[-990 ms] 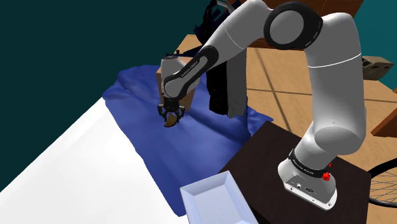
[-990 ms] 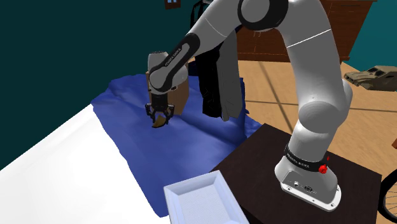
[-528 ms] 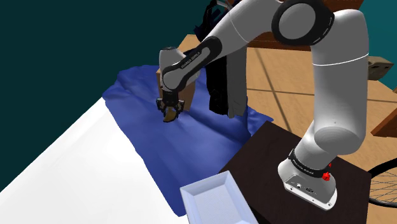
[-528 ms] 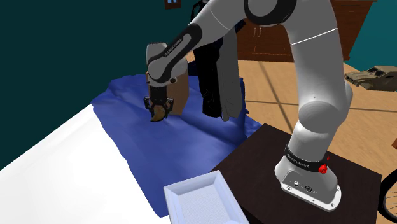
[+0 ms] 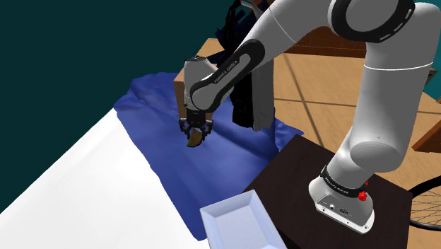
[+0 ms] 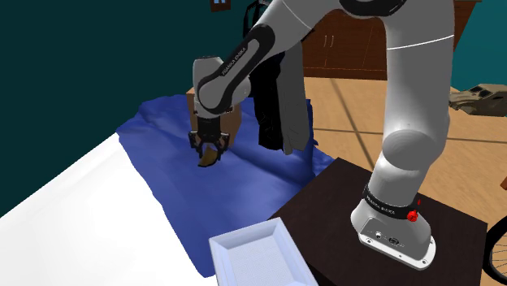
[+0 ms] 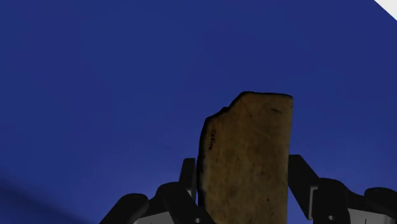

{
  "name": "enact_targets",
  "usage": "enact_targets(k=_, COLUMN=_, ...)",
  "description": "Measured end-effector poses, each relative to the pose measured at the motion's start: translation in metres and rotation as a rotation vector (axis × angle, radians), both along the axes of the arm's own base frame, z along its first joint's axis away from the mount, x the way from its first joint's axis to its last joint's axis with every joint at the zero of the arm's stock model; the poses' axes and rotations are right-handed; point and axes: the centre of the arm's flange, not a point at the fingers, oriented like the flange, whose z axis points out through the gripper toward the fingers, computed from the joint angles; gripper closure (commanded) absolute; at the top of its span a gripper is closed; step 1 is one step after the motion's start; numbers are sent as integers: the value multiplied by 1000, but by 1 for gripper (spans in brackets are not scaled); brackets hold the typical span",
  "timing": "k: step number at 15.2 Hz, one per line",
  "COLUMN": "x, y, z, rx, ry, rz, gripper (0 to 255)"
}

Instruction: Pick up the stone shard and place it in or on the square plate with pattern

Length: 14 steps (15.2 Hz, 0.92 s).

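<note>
The white arm (image 5: 381, 106) bends high over everything from its dark stand (image 5: 283, 170) and reaches down towards the shoulder view's left. Under it runs the white tabletop (image 5: 85, 191), with a rumpled blue cloth (image 5: 233, 159) spread over its far part. At the near edge, just beside the stand, sits the square plate (image 5: 237, 226), drawn plain pale with a raised rim and nothing in it. Over the cloth hangs the claw (image 5: 196, 131), closed on the stone shard (image 5: 193, 140), a brown, rough-edged sliver. In the wrist view the two black fingers (image 7: 299, 175) clasp the shard (image 7: 248, 159) on either side. Its long axis runs along them and pokes out past their tips towards the cloth. It looks to be clear of the cloth, though I can't be sure of the gap. The plate lies well apart from the claw, towards the shoulder view's lower right, so I'd say the carry must swing back towards the stand and come down over that rim
</note>
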Motion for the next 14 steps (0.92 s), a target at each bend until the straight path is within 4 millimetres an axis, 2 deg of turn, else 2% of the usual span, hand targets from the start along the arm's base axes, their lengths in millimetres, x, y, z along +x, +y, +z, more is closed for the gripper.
enact_targets(k=14, x=-174, y=60, z=1, rx=0, ry=0, rz=1, gripper=255)
